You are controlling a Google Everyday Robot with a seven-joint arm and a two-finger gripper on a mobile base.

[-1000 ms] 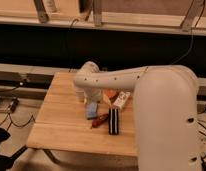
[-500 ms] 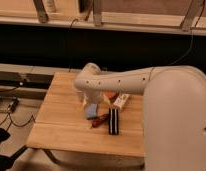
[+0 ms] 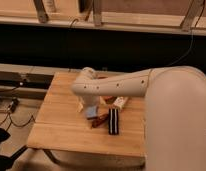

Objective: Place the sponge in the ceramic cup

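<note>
The sponge (image 3: 91,112) is a small light-blue block over the middle of the wooden table (image 3: 56,125). My gripper (image 3: 85,105) hangs from the white wrist just above and left of the sponge, right at it. The sponge rests on the wood. The ceramic cup is hidden, with the arm covering the table's far middle.
A reddish sausage-shaped item (image 3: 101,120) lies just right of the sponge, with a black-and-white striped bar (image 3: 114,121) beside it. A white carton (image 3: 121,103) sits under the forearm. The big white arm (image 3: 161,100) covers the table's right side. Cables lie on the floor at left.
The sponge sits where it sat one second ago. The wrist has stayed over the table's middle.
</note>
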